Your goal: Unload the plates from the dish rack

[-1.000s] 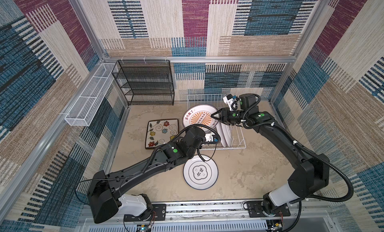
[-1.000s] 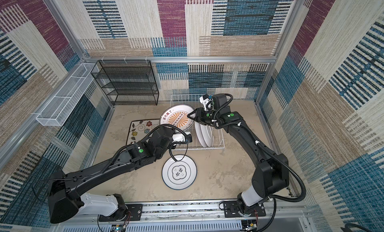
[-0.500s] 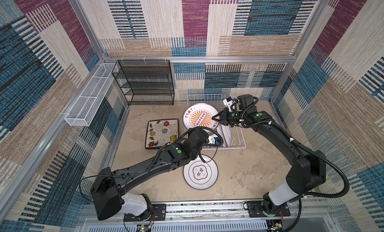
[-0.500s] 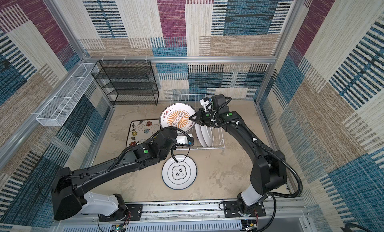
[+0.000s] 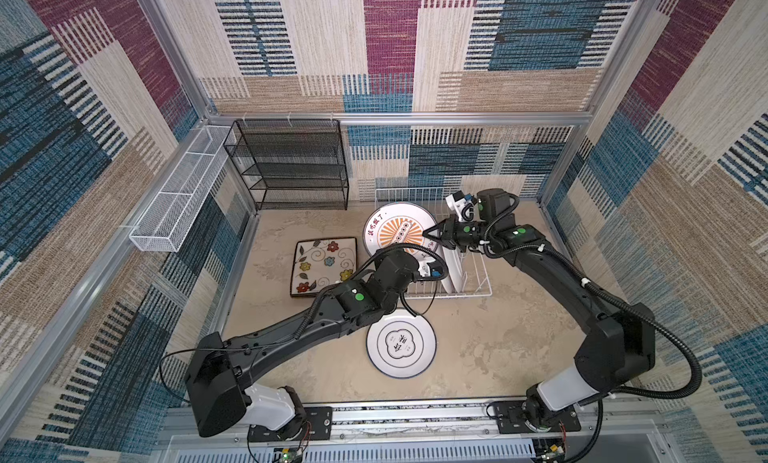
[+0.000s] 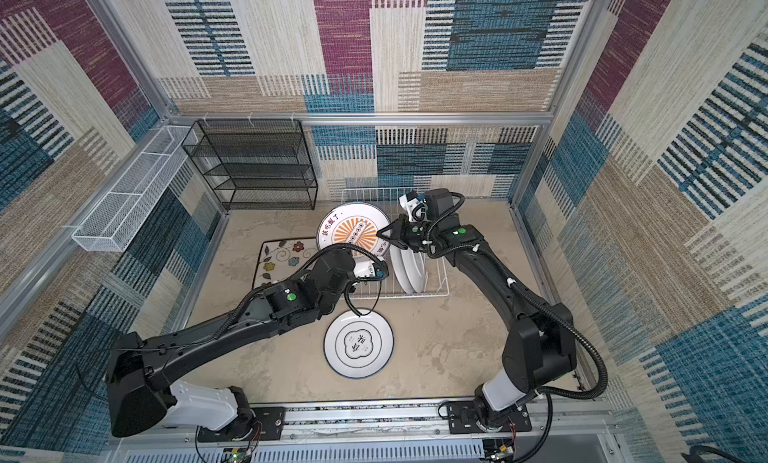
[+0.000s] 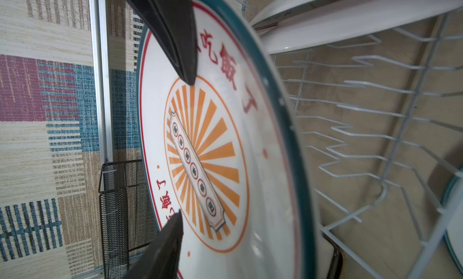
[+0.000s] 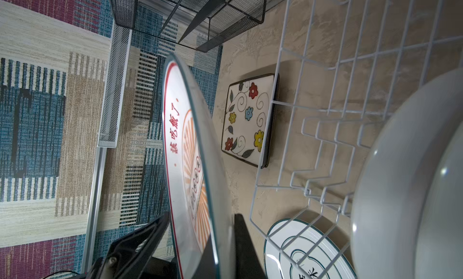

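A round sunburst plate (image 5: 397, 228) (image 6: 351, 228) is held tilted in the air above the left end of the white dish rack (image 5: 471, 291) (image 6: 438, 291). My right gripper (image 5: 429, 234) (image 8: 201, 215) is shut on its rim, one finger on each face. My left gripper (image 7: 185, 147) is open, its two fingertips apart on either side of the plate; in both top views its fingers are hidden under the wrist. Two white plates (image 5: 453, 270) (image 6: 409, 270) stand upright in the rack. A square flowered plate (image 5: 324, 265) and a round white plate (image 5: 401, 342) lie flat on the table.
A black mesh shelf unit (image 5: 291, 166) stands against the back wall to the left of the rack. A long white mesh basket (image 5: 178, 195) hangs on the left wall. The left arm (image 5: 311, 324) stretches across the table between the two flat plates.
My right gripper has closed on the sunburst plate's rim. My left gripper, shut until half a second ago, has since opened.
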{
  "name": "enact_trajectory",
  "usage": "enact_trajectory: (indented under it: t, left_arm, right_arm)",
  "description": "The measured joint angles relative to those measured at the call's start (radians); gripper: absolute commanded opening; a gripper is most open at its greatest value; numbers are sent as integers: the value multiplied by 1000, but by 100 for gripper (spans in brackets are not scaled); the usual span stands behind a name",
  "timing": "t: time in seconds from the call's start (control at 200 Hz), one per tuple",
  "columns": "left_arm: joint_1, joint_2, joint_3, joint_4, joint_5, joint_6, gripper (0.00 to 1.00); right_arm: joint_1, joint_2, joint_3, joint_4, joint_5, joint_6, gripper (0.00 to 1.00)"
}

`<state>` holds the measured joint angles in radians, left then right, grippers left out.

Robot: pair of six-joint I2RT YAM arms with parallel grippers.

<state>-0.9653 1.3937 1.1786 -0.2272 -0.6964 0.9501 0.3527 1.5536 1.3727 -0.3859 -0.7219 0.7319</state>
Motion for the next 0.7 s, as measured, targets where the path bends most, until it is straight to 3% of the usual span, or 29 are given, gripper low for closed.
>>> enact_trajectory:
  t: [0.16, 0.466, 0.591, 0.701]
  left_arm:
    - [-6, -35, 24, -54, 60, -100, 78]
    - [4, -195, 42, -129, 201, -356, 85]
    - [64, -236, 90, -154, 277, -526, 86]
    - [181, -251, 126, -174, 396, -725, 87]
  right_arm:
    - [-29, -21, -15, 27, 3, 19, 0]
    - [-100, -95, -75, 105, 23, 68, 0]
    - [-102, -106, -92, 119, 22, 67, 0]
    - [-104, -109, -104, 126, 16, 67, 0]
